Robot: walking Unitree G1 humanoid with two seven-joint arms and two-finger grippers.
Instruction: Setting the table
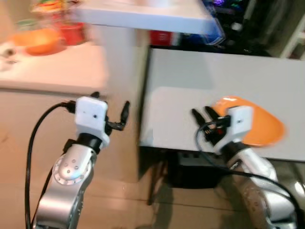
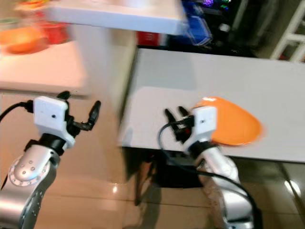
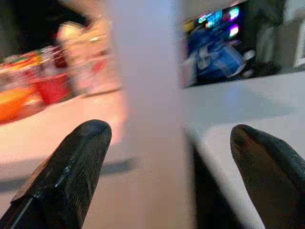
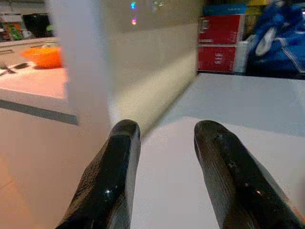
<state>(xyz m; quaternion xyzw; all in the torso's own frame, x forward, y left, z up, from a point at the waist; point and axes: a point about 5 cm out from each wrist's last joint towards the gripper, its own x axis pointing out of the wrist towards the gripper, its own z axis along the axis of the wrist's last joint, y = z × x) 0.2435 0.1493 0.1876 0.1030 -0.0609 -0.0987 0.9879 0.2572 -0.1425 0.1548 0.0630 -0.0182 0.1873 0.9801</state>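
One white table (image 1: 214, 76) fills the right of the scene, its near left corner close to both arms. On it near the front edge lies an orange plate (image 1: 264, 125), bare on top. The right gripper (image 1: 203, 114) hovers just left of the plate, fingers parted, holding nothing. The left gripper (image 1: 110, 109), wide open and empty, hangs off the table's left edge; a swing could clip that corner. Left of the table, a counter (image 1: 52, 67) carries a blurred orange bowl (image 1: 40, 40), contents unreadable.

Two silver arms, each ending in a white boxy wrist block — the left gripper (image 1: 110, 109) and right gripper (image 1: 203, 114) have long black fingers. Black cables loop from the blocks; small screws ring the left arm's rounded joint.
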